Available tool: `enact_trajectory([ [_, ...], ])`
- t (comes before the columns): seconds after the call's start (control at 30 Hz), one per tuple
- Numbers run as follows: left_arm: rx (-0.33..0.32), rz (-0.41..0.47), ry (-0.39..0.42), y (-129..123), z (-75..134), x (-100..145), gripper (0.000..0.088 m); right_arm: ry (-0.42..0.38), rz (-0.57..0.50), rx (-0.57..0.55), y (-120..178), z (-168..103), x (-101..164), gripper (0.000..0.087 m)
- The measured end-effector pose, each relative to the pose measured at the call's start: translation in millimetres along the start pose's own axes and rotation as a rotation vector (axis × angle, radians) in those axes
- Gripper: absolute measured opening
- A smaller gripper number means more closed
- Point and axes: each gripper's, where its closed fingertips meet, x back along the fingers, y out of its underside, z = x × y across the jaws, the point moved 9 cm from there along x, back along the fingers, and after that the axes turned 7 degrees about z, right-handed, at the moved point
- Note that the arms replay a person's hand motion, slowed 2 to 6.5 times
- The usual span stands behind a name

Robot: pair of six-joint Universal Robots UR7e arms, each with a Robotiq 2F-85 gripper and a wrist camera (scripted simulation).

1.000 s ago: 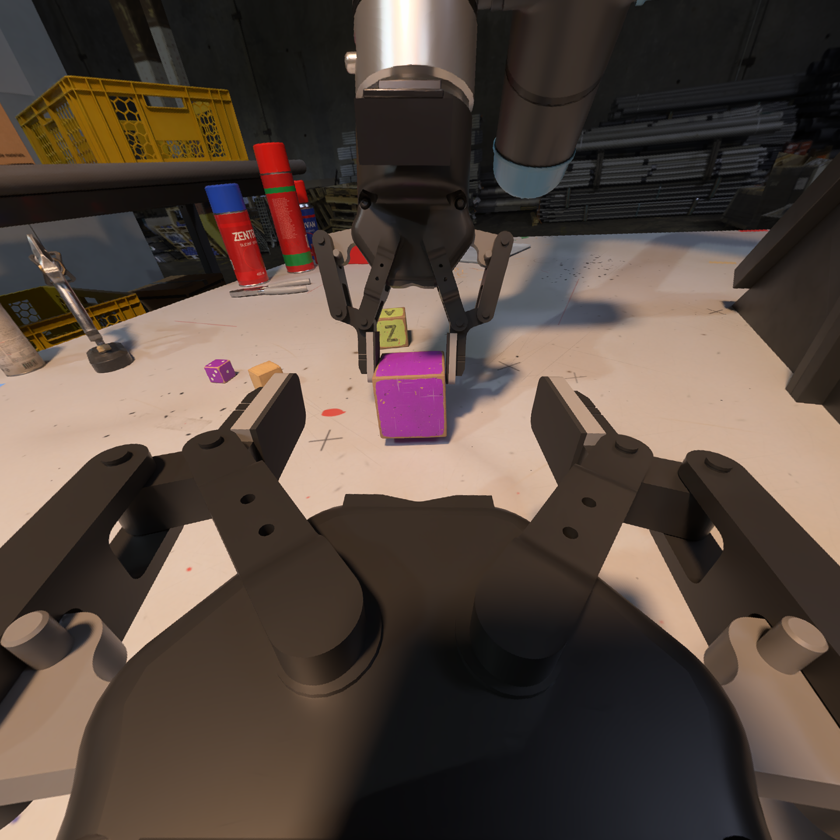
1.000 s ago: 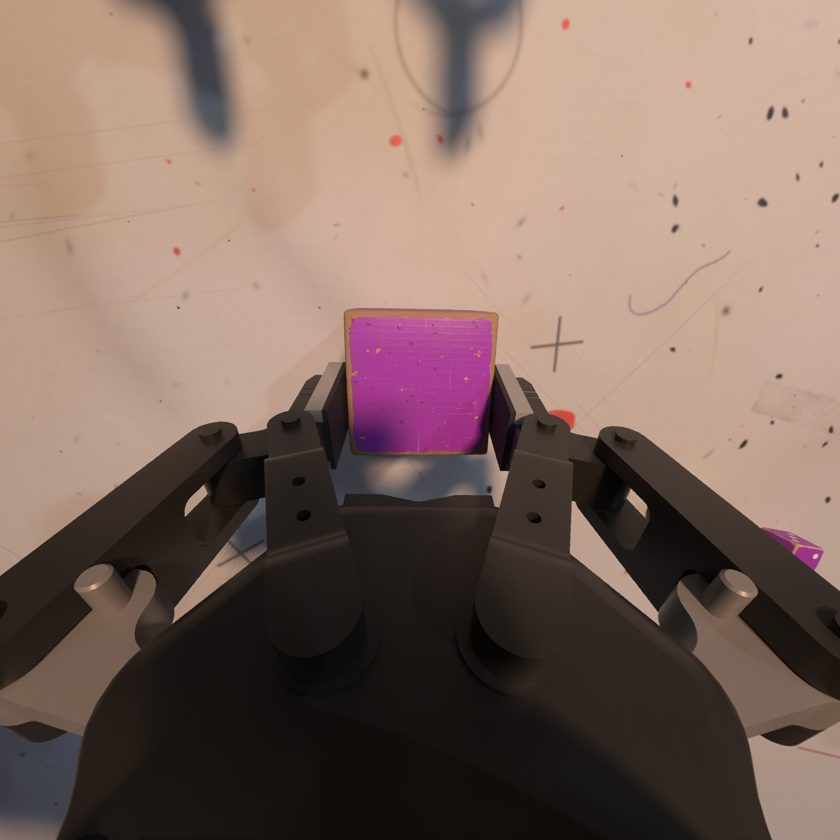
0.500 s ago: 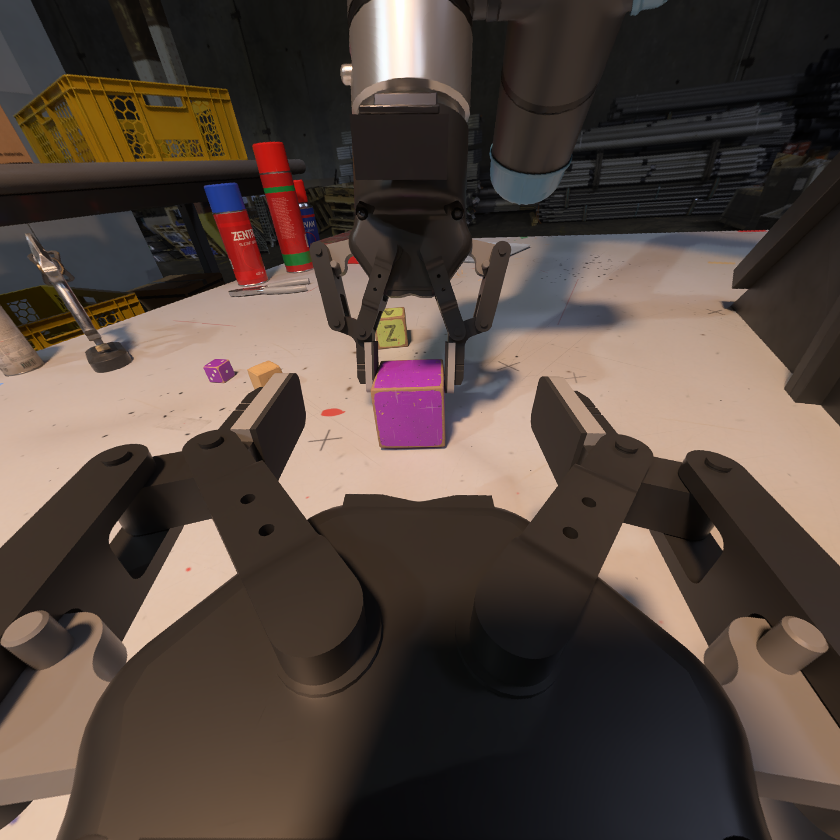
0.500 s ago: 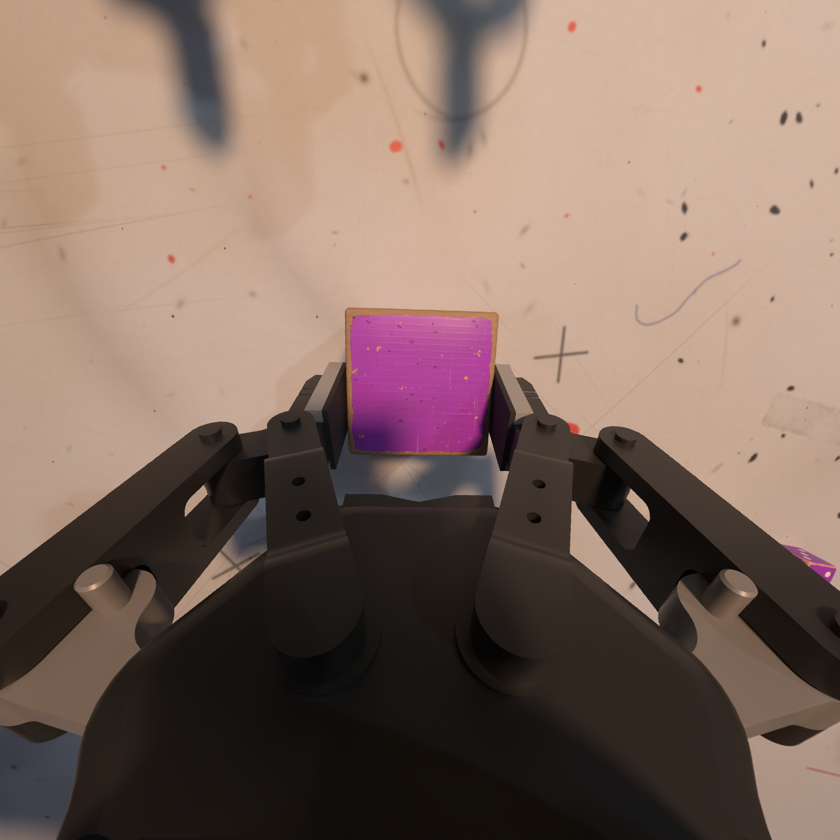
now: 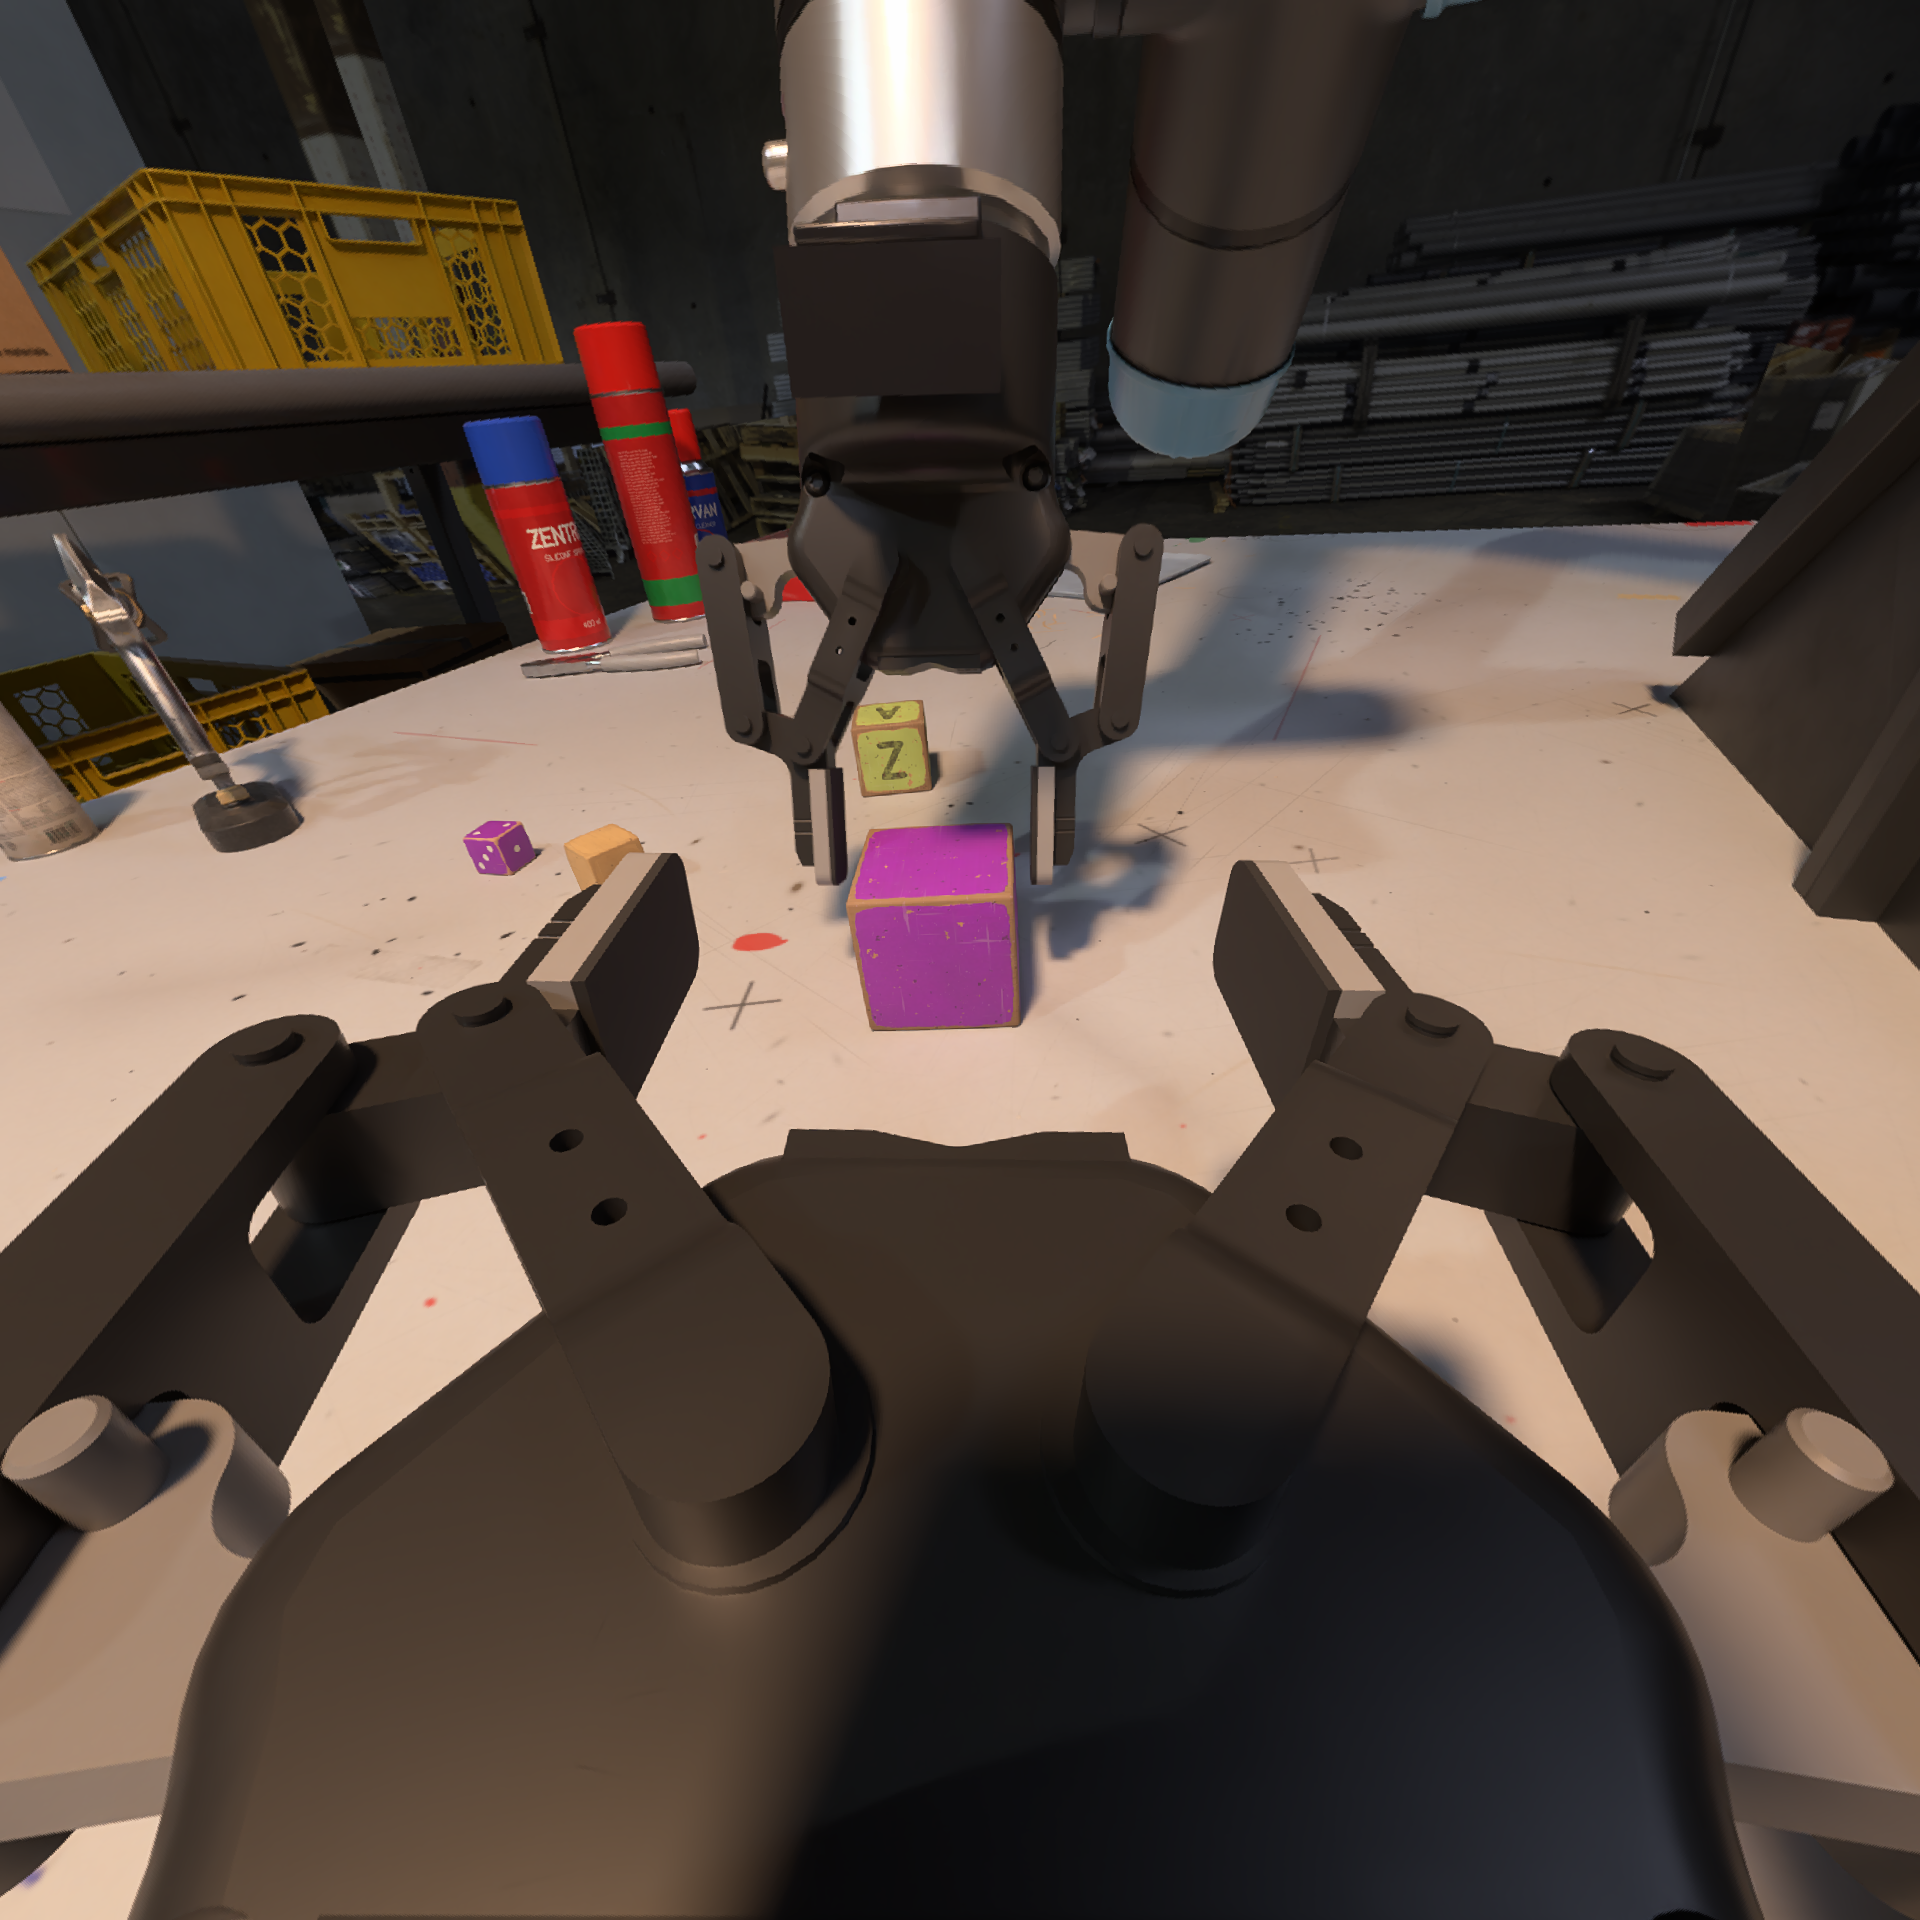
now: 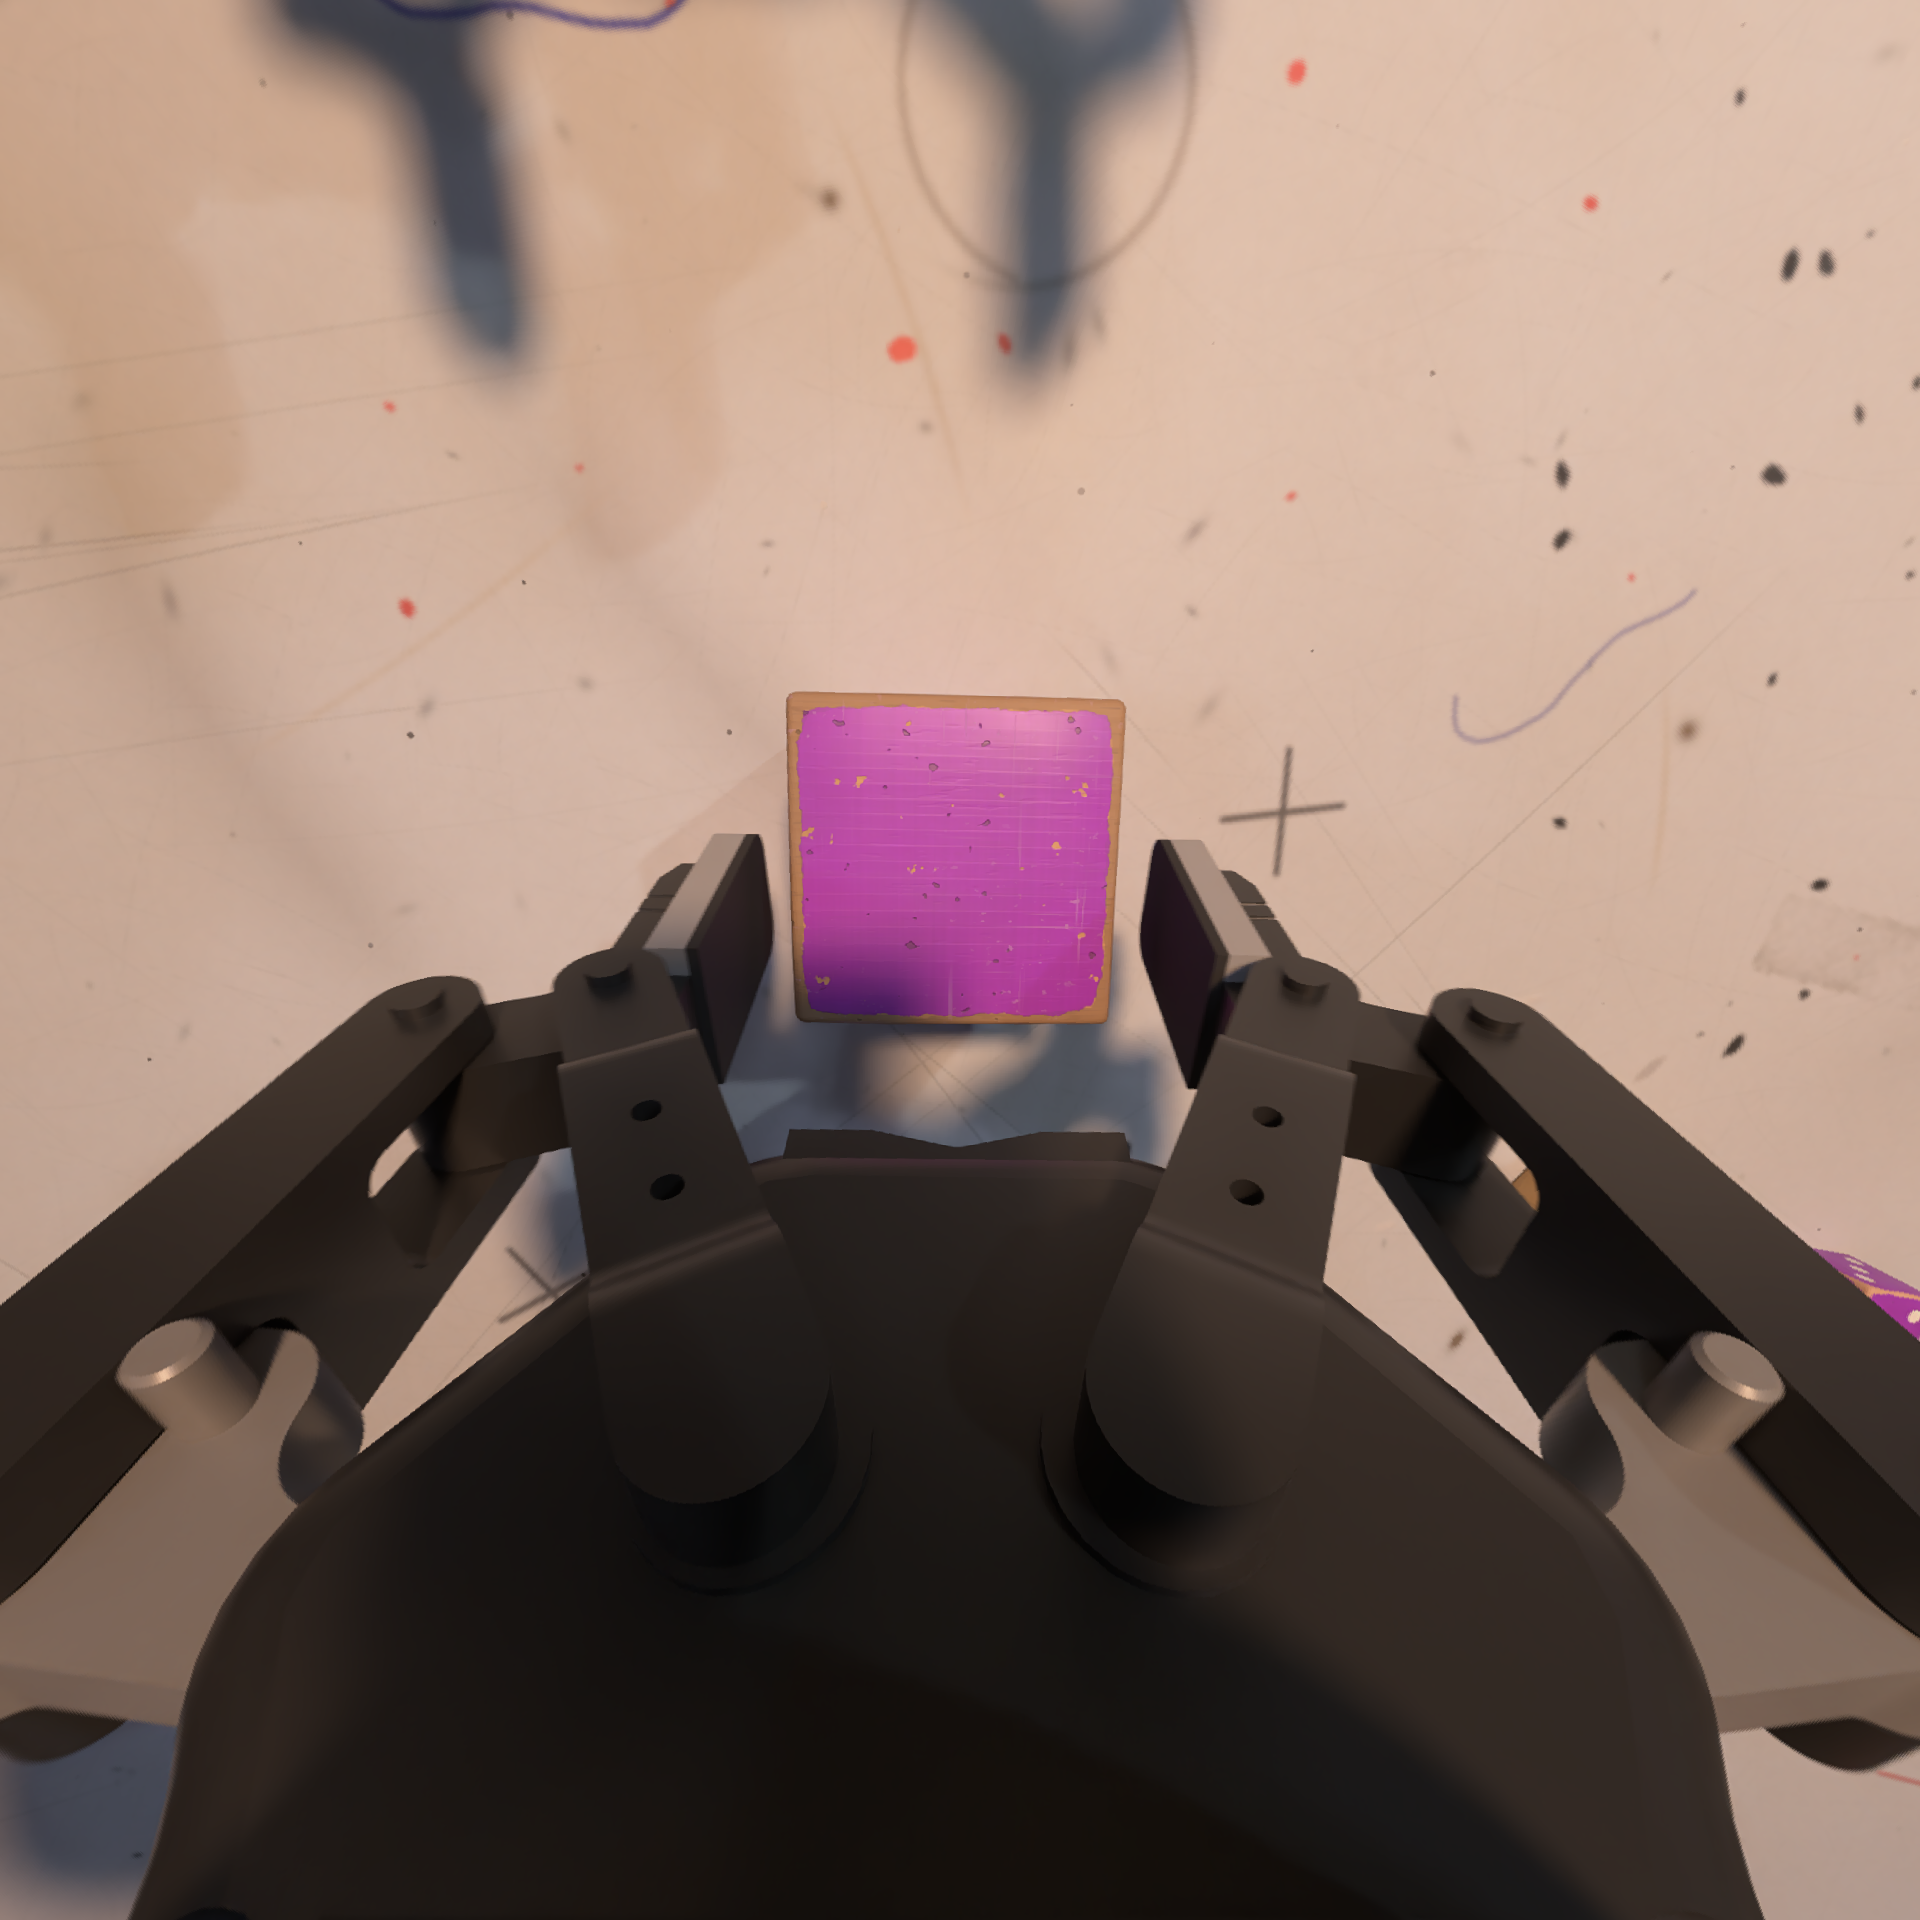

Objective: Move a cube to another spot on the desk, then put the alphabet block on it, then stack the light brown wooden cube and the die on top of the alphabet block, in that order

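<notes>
The right gripper (image 6: 956, 925) hangs with fingers apart, clear of the purple cube (image 6: 954, 860) at frame centre on the tabletop (image 6: 416, 623). The left gripper (image 5: 956, 935) is spread wide, holding nothing.

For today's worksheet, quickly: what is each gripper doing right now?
Left gripper: open, holding nothing.
Right gripper: open, fingers either side of the purple cube, not touching it.
</notes>
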Motion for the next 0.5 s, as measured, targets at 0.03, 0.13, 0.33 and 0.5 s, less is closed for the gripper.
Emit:
enact_trajectory([
  [0.03,0.0,0.0,0.0,0.0,0.0,0.0,0.0854,0.002,0.004,-0.005,-0.2,0.4,0.8,0.0673],
  [0.13,-0.001,0.0,0.0,0.0,0.0,0.0,0.0854,0.007,0.018,-0.022,-0.8,1.0,4.4,0.0767],
  [0.33,-0.001,-0.001,0.002,0.1,0.0,-0.1,0.0854,0.019,0.056,-0.04,-1.2,1.5,17.4,0.0835],
  [0.5,-0.001,-0.001,0.001,0.0,0.0,-0.1,0.0854,0.047,0.068,-0.034,3.3,2.1,33.5,0.0828],
])
